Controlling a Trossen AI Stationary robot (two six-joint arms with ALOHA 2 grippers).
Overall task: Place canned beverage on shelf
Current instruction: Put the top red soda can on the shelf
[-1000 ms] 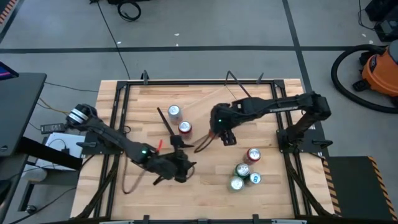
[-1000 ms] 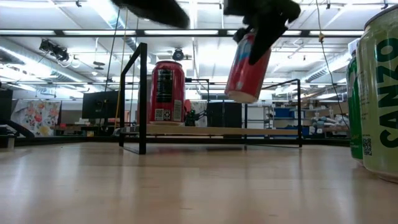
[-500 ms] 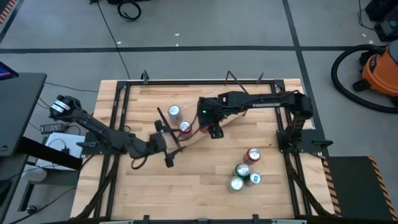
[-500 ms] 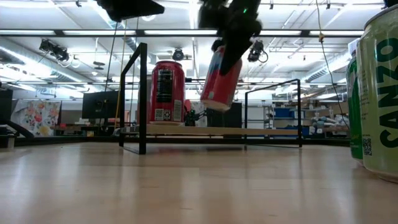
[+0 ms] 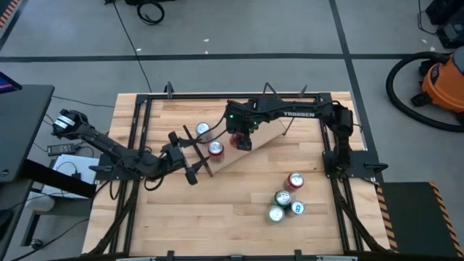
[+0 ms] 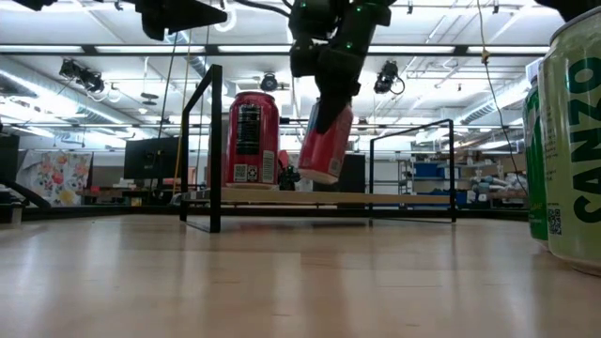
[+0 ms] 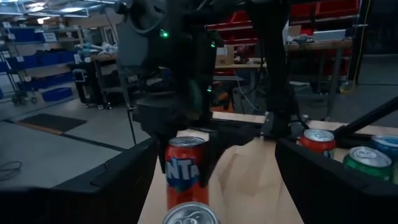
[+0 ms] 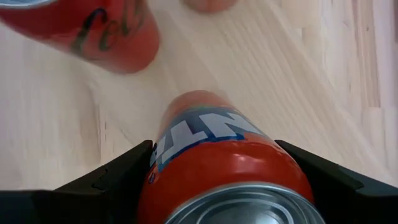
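My right gripper [image 5: 240,139] is shut on an orange soda can [image 6: 327,141] and holds it just above the shelf [image 5: 267,140], a light-wood plank with black rod frames [image 6: 214,150]. Two cans stand on the plank: a red one [image 6: 254,139] and another beside it [image 5: 203,129]. In the right wrist view the orange can [image 8: 227,155] sits next to the red can [image 8: 93,25]. My left gripper [image 5: 190,165] stands open and level beside the shelf, on its left, holding nothing. My right gripper pinches the orange can by its side wall [image 8: 155,168], in the upper half near the top rim, between the two fingers [image 8: 109,180]. The fingers slant down from above. The can is tilted, its bottom [image 6: 319,174] clear of the plank.
Several more cans, red [image 5: 295,180], green [image 5: 283,197] and blue [image 5: 297,208], stand grouped at the near right; the green ones [image 6: 573,141] fill the low view's right edge. Bare tabletop [image 5: 217,217] lies along the near side.
My right gripper has carried the orange can toward the table's left and far side, over the shelf, and lowered it a little next to the red can. My left gripper has drawn back toward the table's left and far side and tipped up to level.
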